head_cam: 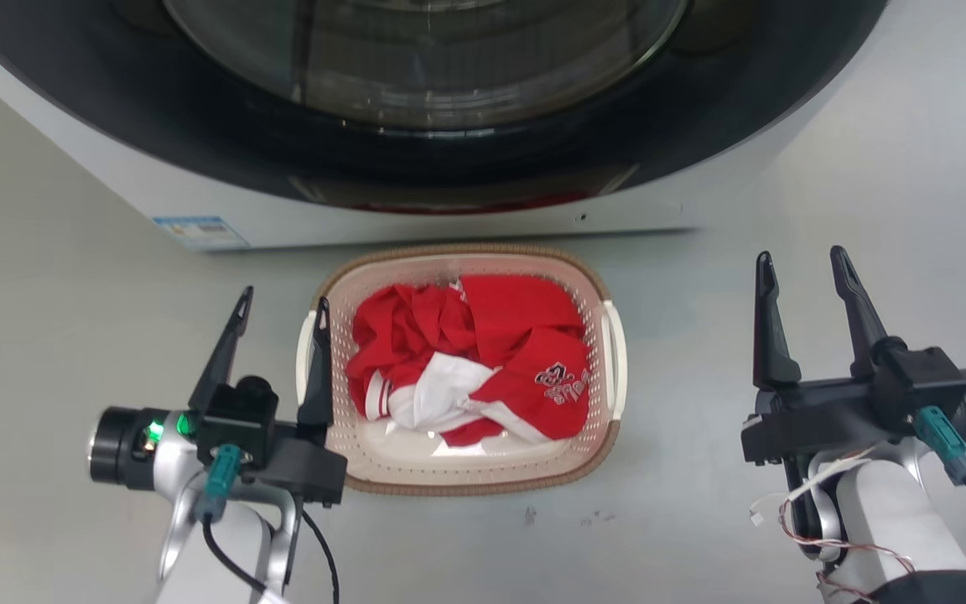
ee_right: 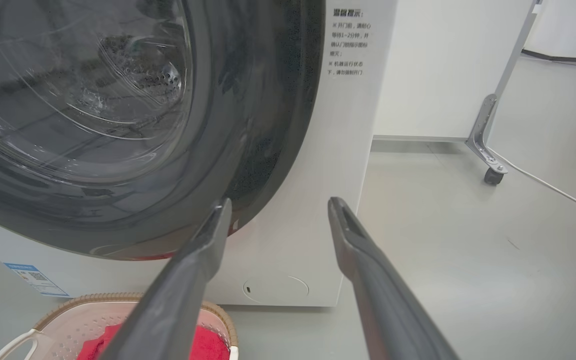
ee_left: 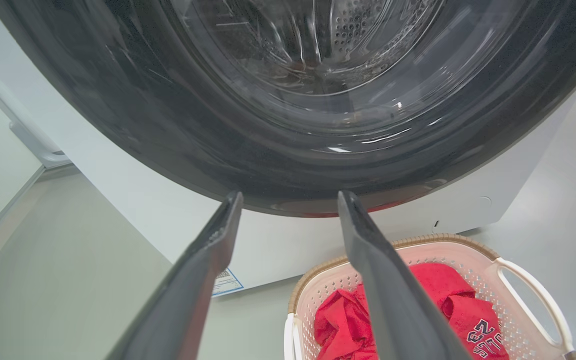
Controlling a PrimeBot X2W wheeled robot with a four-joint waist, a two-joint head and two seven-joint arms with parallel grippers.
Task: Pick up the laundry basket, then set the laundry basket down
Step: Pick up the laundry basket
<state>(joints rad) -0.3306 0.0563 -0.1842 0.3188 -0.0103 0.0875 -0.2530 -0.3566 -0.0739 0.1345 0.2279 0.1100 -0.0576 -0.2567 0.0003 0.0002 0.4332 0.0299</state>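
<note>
Grey floor (head_cam: 47, 252) carries all items, smooth with a few small dark marks just in front of the basket.

Basket (head_cam: 466, 474): stands upright on the floor. Brown rim complete; white handles (head_cam: 617, 344) on both short sides. Red and white clothes (head_cam: 491, 335) lie bunched inside, below rim level.

Washer (head_cam: 223, 201): white body directly behind the basket, its base near the basket's far rim. Round dark door (head_cam: 424, 67) is closed, and the drum is visible through the glass. A blue label (head_cam: 198, 231) sits on the lower front, behind and left of the basket.

Left gripper (head_cam: 284, 296): at the basket's left side, fingers apart, nothing between them. The inner finger overlaps the basket's left handle in the head view; contact cannot be confirmed. The outer finger lies outside the basket, over the floor.

Right gripper (head_cam: 801, 253): well to the right of the basket, over bare floor, fingers apart and empty, tips pointing toward the washer side.

Wheeled stand (ee_right: 488, 150) and pale cable (ee_right: 543, 182): on the floor far right of the basket, beyond the washer's corner, seen in the right wrist view.
</note>
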